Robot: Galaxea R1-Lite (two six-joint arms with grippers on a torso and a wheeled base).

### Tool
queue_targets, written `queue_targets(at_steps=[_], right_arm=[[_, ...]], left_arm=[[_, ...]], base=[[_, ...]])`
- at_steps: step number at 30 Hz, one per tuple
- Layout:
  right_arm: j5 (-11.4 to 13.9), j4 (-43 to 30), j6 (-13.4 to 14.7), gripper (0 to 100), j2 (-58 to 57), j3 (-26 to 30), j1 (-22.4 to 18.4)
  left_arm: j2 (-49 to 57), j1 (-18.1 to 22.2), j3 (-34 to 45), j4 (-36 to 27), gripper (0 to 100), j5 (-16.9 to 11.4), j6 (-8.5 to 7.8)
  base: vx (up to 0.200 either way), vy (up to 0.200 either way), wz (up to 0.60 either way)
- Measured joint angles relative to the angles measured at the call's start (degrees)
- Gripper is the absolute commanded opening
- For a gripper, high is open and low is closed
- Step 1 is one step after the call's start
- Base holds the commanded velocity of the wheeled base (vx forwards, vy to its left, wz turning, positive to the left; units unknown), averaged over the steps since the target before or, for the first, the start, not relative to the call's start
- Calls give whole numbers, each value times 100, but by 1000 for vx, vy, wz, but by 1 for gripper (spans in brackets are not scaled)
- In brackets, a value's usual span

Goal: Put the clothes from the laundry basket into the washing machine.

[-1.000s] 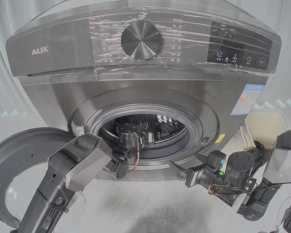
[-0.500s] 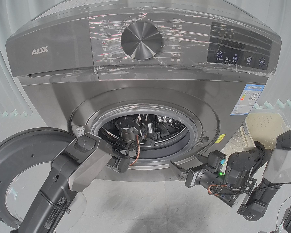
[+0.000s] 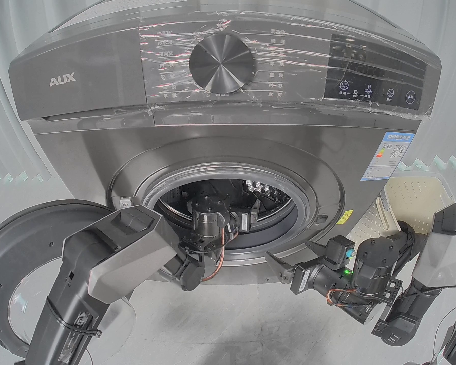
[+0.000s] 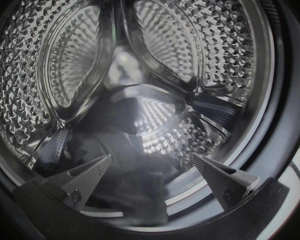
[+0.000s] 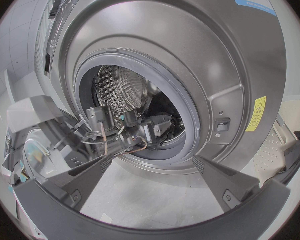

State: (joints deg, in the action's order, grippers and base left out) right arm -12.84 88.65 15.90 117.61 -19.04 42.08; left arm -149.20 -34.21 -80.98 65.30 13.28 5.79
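The grey washing machine [image 3: 228, 143] stands with its round door [image 3: 25, 249] swung out to the left. My left gripper [image 3: 252, 210] sits in the drum mouth, open and holding nothing [image 4: 150, 159]. Just beyond its fingertips, dark clothes [image 4: 123, 157] lie on the bottom of the dimpled steel drum [image 4: 163, 34]. My right gripper [image 3: 286, 248] hangs open and empty below the door rim, at the lower right. In the right wrist view it [image 5: 151, 160] faces the opening, and the left gripper [image 5: 160, 125] shows there in the doorway. The cream laundry basket [image 3: 420, 198] stands to the machine's right; its contents are hidden.
The open door takes up the floor space at the lower left. Pale grey floor [image 3: 248, 320] lies in front of the machine between the arms. The basket's perforated wall [image 5: 276, 140] is close beside my right arm. A curtain hangs behind the machine.
My left wrist first pushed a little deeper into the drum, then drew back, a little higher and to the right. The right arm has kept still.
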Motion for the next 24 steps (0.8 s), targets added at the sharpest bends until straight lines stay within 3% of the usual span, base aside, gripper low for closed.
queue_targets(at_steps=[14, 24], right_arm=[[-10, -9, -28, 100, -129, 99, 2], [-163, -18, -268, 100, -651, 610, 0]], left_arm=[[1781, -820, 3755, 1174, 100, -22, 121], [3816, -1265, 6021, 1585, 100, -17, 433]], base=[[0, 0, 0], [0, 0, 0]])
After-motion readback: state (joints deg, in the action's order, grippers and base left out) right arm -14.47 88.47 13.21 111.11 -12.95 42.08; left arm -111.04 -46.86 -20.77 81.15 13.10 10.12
